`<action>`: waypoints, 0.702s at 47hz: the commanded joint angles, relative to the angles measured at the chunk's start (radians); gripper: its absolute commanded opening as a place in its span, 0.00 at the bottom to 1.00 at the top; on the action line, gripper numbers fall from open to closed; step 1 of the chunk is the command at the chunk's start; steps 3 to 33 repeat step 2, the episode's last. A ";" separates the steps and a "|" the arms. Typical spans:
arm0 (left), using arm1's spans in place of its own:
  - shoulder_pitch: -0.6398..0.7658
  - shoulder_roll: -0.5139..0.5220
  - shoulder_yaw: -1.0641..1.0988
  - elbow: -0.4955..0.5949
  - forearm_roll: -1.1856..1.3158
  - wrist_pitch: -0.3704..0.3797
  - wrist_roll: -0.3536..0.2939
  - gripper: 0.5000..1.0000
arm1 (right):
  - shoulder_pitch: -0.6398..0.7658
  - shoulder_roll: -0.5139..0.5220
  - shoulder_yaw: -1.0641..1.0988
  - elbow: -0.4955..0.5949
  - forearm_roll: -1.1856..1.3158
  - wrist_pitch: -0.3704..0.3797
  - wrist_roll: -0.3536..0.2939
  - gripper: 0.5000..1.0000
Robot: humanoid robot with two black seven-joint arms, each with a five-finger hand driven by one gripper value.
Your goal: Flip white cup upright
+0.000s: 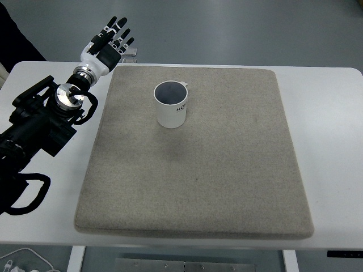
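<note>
A white cup stands upright on the grey mat, toward its far left part, mouth up with a dark inside and small dark print on its side. My left hand is at the table's far left corner, well clear of the cup, with fingers spread and holding nothing. The black left arm runs in from the left edge. No right arm shows.
The mat lies on a white table. A small grey object sits just beyond my left hand at the table's far edge. White cable lies at the bottom left below the table.
</note>
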 commanded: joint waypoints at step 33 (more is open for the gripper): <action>0.000 0.000 0.002 0.004 0.005 0.000 -0.005 1.00 | 0.000 0.000 0.000 0.002 0.000 0.001 0.000 0.86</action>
